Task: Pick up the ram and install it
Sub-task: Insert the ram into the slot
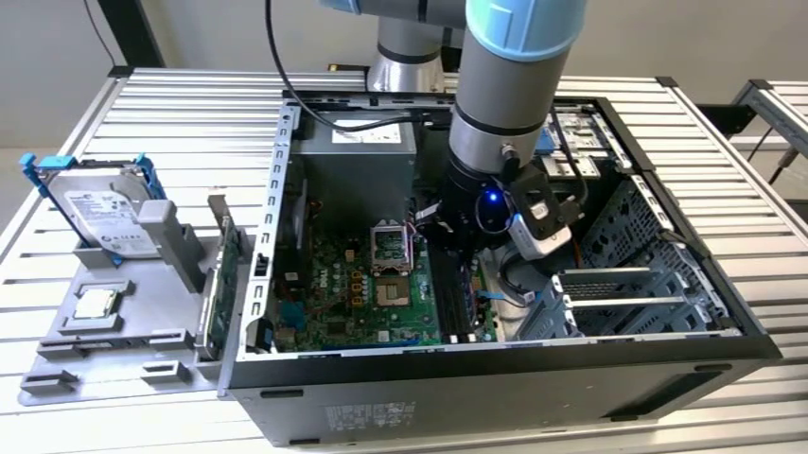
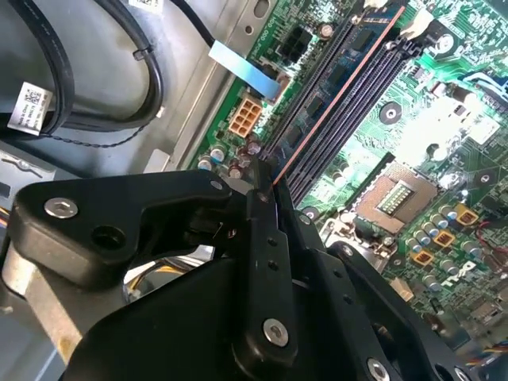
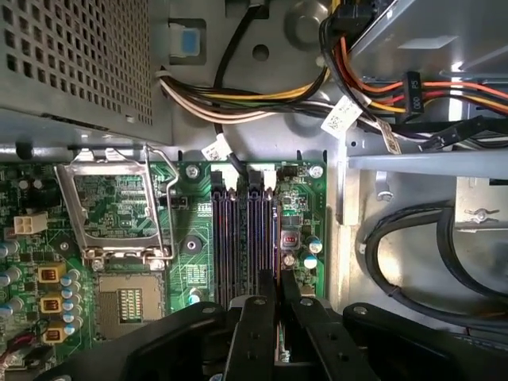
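Four long dark memory slots (image 3: 246, 238) run down the green motherboard's middle; the black gripper (image 3: 271, 313) at lower centre, closed edge-on upon the thin dark ram stick (image 2: 271, 208), hangs aligned above them inside the open grey computer case (image 1: 505, 364).

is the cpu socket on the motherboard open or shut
Open, and empty: in the first wrist view its load frame is flipped up off the cpu socket, whose bare contacts show.
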